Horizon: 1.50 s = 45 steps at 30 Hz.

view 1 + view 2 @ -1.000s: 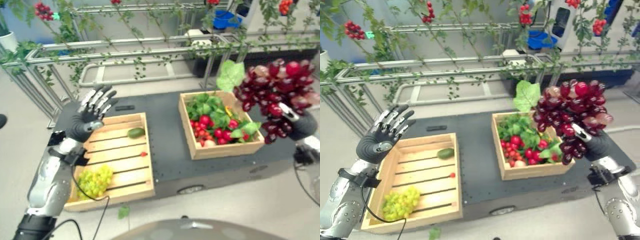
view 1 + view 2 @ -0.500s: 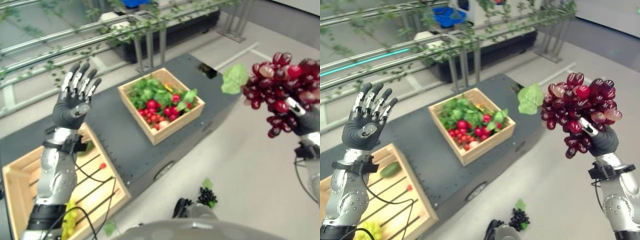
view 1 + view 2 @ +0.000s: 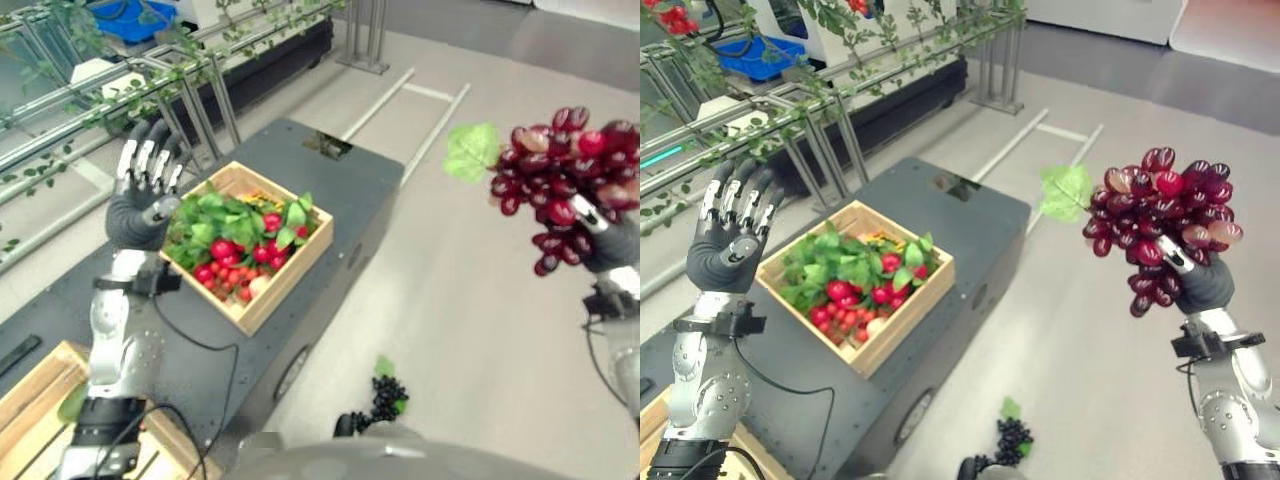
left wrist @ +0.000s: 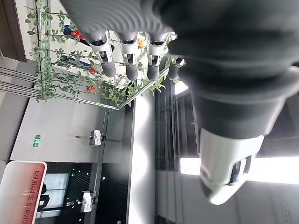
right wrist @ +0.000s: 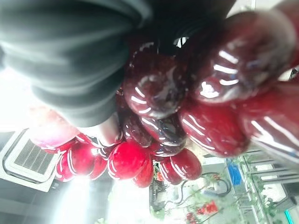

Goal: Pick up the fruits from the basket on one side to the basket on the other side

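A big bunch of red grapes (image 3: 562,185) with a green leaf (image 3: 470,150) hangs high over the floor to the right of the table. My right hand (image 3: 1206,285) is shut on it from below, and the berries (image 5: 154,98) crowd its wrist view. My left hand (image 3: 140,208) is raised with straight fingers (image 4: 126,53), open and holding nothing, above the left edge of a wooden basket (image 3: 290,285). That basket holds red fruits and green leaves. A corner of the slatted wooden basket (image 3: 25,405) shows at the lower left.
Both baskets stand on a dark grey table (image 3: 355,190). A small bunch of dark grapes (image 3: 385,397) lies on the floor by the table's front. A metal rack with vines (image 3: 190,75) runs behind the table. Open floor stretches to the right.
The whole picture has swung to the left, so the camera has moved. Both hands stay raised as before, the right one still holding the red grapes.
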### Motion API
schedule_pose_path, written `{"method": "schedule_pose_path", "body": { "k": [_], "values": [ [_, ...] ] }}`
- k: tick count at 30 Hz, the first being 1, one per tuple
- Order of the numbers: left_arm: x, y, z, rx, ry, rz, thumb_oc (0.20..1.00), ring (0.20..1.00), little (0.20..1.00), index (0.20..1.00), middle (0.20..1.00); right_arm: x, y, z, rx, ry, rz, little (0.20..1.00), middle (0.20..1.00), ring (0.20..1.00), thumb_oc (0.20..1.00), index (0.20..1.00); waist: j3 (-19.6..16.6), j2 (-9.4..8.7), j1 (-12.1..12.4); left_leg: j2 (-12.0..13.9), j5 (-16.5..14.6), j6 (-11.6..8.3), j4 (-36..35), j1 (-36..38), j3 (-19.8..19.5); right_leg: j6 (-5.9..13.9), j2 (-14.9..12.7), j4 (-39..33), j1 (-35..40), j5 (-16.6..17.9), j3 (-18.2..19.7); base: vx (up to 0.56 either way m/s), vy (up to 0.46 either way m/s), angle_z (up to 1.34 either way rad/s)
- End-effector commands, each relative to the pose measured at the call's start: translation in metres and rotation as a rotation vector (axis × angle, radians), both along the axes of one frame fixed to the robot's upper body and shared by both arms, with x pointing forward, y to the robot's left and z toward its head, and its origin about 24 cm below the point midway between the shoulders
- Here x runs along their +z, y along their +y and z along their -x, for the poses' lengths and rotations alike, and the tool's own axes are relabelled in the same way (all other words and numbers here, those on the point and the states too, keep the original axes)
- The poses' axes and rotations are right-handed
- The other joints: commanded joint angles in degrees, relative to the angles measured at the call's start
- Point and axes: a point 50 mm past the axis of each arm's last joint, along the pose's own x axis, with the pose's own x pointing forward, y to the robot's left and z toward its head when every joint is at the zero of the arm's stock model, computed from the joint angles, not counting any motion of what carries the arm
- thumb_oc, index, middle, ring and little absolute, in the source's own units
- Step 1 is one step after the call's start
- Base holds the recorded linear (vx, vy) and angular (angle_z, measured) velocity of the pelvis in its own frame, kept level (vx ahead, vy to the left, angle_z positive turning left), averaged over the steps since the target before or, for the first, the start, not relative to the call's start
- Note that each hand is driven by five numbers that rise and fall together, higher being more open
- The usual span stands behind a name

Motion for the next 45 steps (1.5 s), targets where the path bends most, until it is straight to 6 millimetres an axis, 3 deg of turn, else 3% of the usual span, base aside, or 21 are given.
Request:
{"method": "schedule_pose_path", "body": {
  "k": [1,5,8,13,15,16,17,19,22,23,24,26,28,31,32,38,45],
  "values": [
    [0.026,0.002,0.003,0.053,-0.139,-0.112,1.0,1.0,1.0,1.0,1.0,0.042,0.002,-0.014,-0.019,-0.232,0.022,0.2,0.2,0.2,0.2,0.2,-0.87,-0.63,2.82,-3.56,3.86,1.86,-1.05,1.78,-7.37,10.53,-2.42,-0.04,2.32,-1.47,6.22,0.07,0.159,-0.76],
    [0.024,0.002,0.001,0.06,-0.129,-0.127,1.0,1.0,1.0,1.0,1.0,0.041,0.001,-0.013,-0.026,-0.22,0.044,0.2,0.2,0.2,0.2,0.2,-2.42,0.37,1.84,-3.25,3.02,3.15,-4.33,5.17,-5.51,11.61,-3.44,-0.31,3.21,-0.95,7.37,0.06,0.246,-0.66],
    [0.027,0.0,-0.004,0.072,-0.137,-0.126,1.0,1.0,1.0,1.0,1.0,0.041,0.01,-0.02,-0.007,-0.214,0.051,0.2,0.2,0.2,0.2,0.2,-3.66,1.55,1.21,-4.96,2.86,4.9,-7.78,7.93,-2.12,13.94,-5.61,0.01,2.31,0.33,10.33,-0.03,0.362,-0.48],
    [0.035,0.0,-0.003,0.078,-0.174,-0.141,1.0,1.0,1.0,1.0,1.0,0.042,0.019,-0.025,0.033,-0.214,0.054,0.2,0.2,0.2,0.2,0.2,-3.89,2.41,1.43,-6.07,3.04,6.14,-9.57,8.4,0.64,15.83,-7.21,1.21,-0.61,2.0,12.61,-0.1,0.248,-0.73],
    [0.045,0.0,-0.003,0.11,-0.216,-0.154,1.0,1.0,1.0,1.0,1.0,0.045,0.037,-0.031,0.104,-0.23,0.048,0.2,0.2,0.2,0.2,0.2,-3.32,3.13,1.38,-7.2,3.0,7.07,-10.24,8.21,3.8,17.79,-9.27,0.35,-4.14,6.16,13.43,-0.23,0.277,-0.66],
    [0.045,0.0,-0.003,0.111,-0.216,-0.154,1.0,1.0,1.0,1.0,1.0,0.045,0.037,-0.031,0.105,-0.23,0.048,0.2,0.2,0.2,0.2,0.2,-3.36,3.12,1.48,-7.2,3.02,7.09,-10.26,8.15,3.95,17.82,-9.24,0.3,-4.23,6.27,13.59,-0.21,0.149,-0.95],
    [0.048,0.0,-0.002,0.121,-0.229,-0.161,1.0,1.0,1.0,1.0,1.0,0.044,0.042,-0.033,0.116,-0.231,0.045,0.2,0.2,0.2,0.2,0.2,-2.66,3.24,1.73,-7.02,3.24,7.13,-10.04,7.65,4.91,17.89,-9.85,0.57,-5.89,7.66,12.72,-0.21,0.087,-0.97],
    [0.054,0.001,-0.002,0.138,-0.251,-0.165,1.0,1.0,1.0,1.0,1.0,0.045,0.052,-0.035,0.151,-0.242,0.023,0.2,0.2,0.2,0.2,0.2,-1.56,4.3,3.42,-6.24,4.24,7.1,-9.29,5.95,6.62,16.89,-10.75,4.46,-7.01,5.02,5.71,-0.3,0.141,-0.89],
    [0.058,0.005,0.001,0.167,-0.266,-0.15,1.0,1.0,1.0,1.0,1.0,0.04,0.057,-0.037,0.167,-0.236,-0.017,0.2,0.2,0.2,0.2,0.2,-2.47,5.15,5.33,-5.85,5.2,8.11,-9.83,4.83,9.21,15.1,-12.8,17.35,-0.99,-2.35,-2.22,-0.2,0.09,-0.42],
    [0.058,0.005,0.001,0.167,-0.266,-0.15,1.0,1.0,1.0,1.0,1.0,0.04,0.057,-0.037,0.167,-0.236,-0.017,0.2,0.2,0.2,0.2,0.2,-2.52,5.2,5.36,-5.79,5.41,8.12,-9.9,4.72,9.25,15.04,-12.73,17.22,-1.1,-2.13,-2.2,-0.12,0.028,-0.08],
    [0.057,0.006,0.004,0.168,-0.266,-0.145,1.0,1.0,1.0,1.0,1.0,0.041,0.059,-0.038,0.174,-0.243,-0.016,0.2,0.2,0.2,0.2,0.2,-3.1,5.39,6.12,-5.6,5.72,8.84,-9.93,4.4,10.45,15.36,-13.82,22.18,0.65,-2.03,-3.43,-0.09,-0.02,-0.06],
    [0.051,0.008,0.008,0.179,-0.243,-0.136,1.0,1.0,1.0,1.0,1.0,0.037,0.061,-0.037,0.173,-0.231,-0.027,0.2,0.2,0.2,0.2,0.2,-4.68,4.6,7.52,-5.9,5.69,9.03,-9.89,3.77,11.73,15.84,-14.79,21.93,3.62,-0.77,-2.78,-0.09,-0.084,-0.42],
    [0.046,0.012,0.01,0.193,-0.221,-0.13,1.0,1.0,1.0,1.0,1.0,0.035,0.061,-0.037,0.178,-0.221,-0.033,0.2,0.2,0.2,0.2,0.2,-5.78,3.3,8.82,-6.22,6.33,9.0,-10.03,2.62,12.98,16.37,-14.05,18.51,6.23,-0.14,-1.82,-0.11,-0.158,-0.64],
    [0.041,0.017,0.016,0.224,-0.2,-0.122,1.0,1.0,1.0,1.0,1.0,0.035,0.063,-0.04,0.19,-0.213,-0.041,0.2,0.2,0.2,0.2,0.2,-6.58,2.11,11.0,-5.4,7.41,7.85,-10.68,1.09,15.31,16.92,-12.78,7.83,9.71,-3.58,-4.54,-0.14,-0.258,-0.73],
    [0.037,0.023,0.02,0.249,-0.188,-0.11,1.0,1.0,1.0,1.0,1.0,0.034,0.064,-0.04,0.201,-0.203,-0.043,0.2,0.2,0.2,0.2,0.2,-6.41,1.82,11.36,-4.17,8.51,6.96,-10.65,-0.06,16.07,16.23,-10.47,3.82,10.37,-5.67,-3.76,-0.14,-0.263,-0.62],
    [0.036,0.026,0.022,0.266,-0.181,-0.102,1.0,1.0,1.0,1.0,1.0,0.037,0.062,-0.036,0.21,-0.207,-0.021,0.2,0.2,0.2,0.2,0.2,-5.17,2.04,11.28,-0.79,11.77,4.88,-10.04,-2.88,16.59,13.78,-7.15,1.42,9.48,-7.69,-4.08,-0.16,-0.226,-0.41],
    [0.033,0.02,0.018,0.25,-0.159,-0.096,1.0,1.0,1.0,1.0,1.0,0.044,0.039,-0.031,0.13,-0.223,-0.01,0.2,0.2,0.2,0.2,0.2,-1.04,2.5,9.99,4.06,19.32,0.98,-10.03,-5.61,13.47,10.37,-2.0,0.15,8.41,-8.2,-4.15,-0.2,-0.206,0.03]
  ]
}}
